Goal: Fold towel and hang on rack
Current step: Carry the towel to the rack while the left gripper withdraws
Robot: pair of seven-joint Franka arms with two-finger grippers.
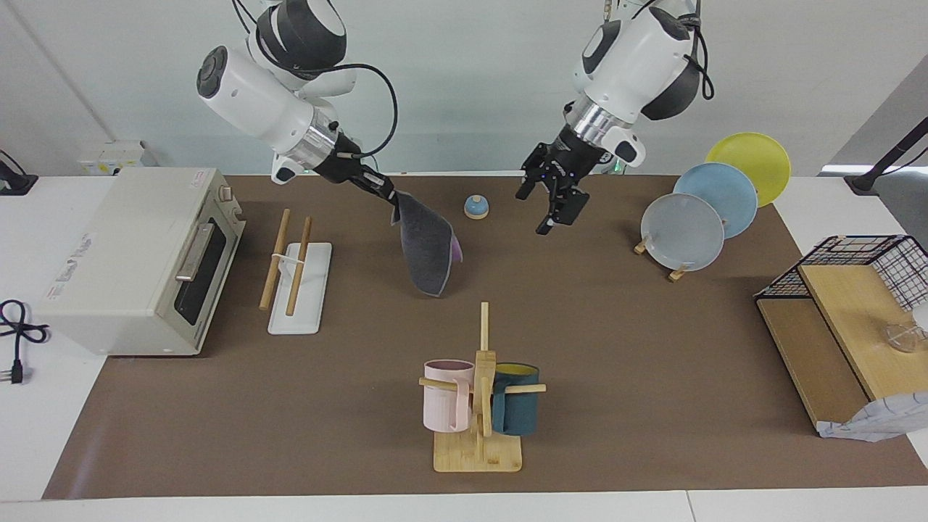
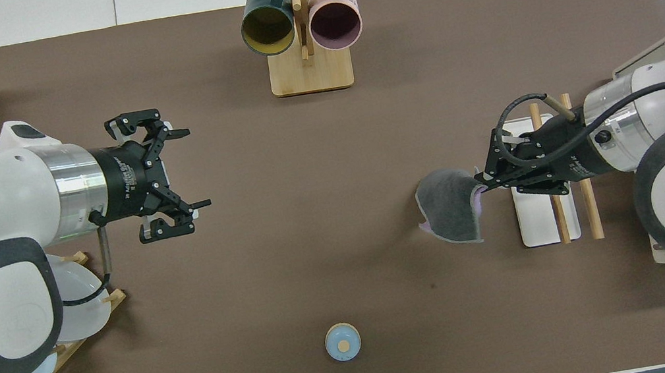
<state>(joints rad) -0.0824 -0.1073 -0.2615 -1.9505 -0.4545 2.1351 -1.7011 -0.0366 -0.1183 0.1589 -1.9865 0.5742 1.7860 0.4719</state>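
Brown matting (image 1: 616, 326) covers the table between pale strips at either end. Up in the air, the right gripper (image 1: 392, 196) has its fingertips pinched on the top edge of the towel (image 1: 428, 249), a folded grey cloth with a purple inner face showing at one edge. The cloth hangs free over bare mat, clear of the surface, between the rack (image 1: 296, 270) and the small blue bell (image 1: 475, 207). From overhead the towel (image 2: 451, 213) shows just beside the rack (image 2: 546, 206), toward the middle of the table; whether its lowest corner brushes the mat is hard to judge from that angle, though the facing view suggests it does not.

That rack stands beside the toaster oven (image 1: 138, 261) at the right arm's end, its two wooden rods slanting up from the white base, nothing draped on them.

Over bare mat near the plate stand (image 1: 699, 210), the left gripper (image 1: 554, 206) is raised with its fingers spread apart and nothing between them.

Farther from the robots, a mug tree (image 1: 480, 391) carries a pink mug and a dark teal mug. At the left arm's end sits a wire basket (image 1: 870, 268) on a wooden shelf unit.
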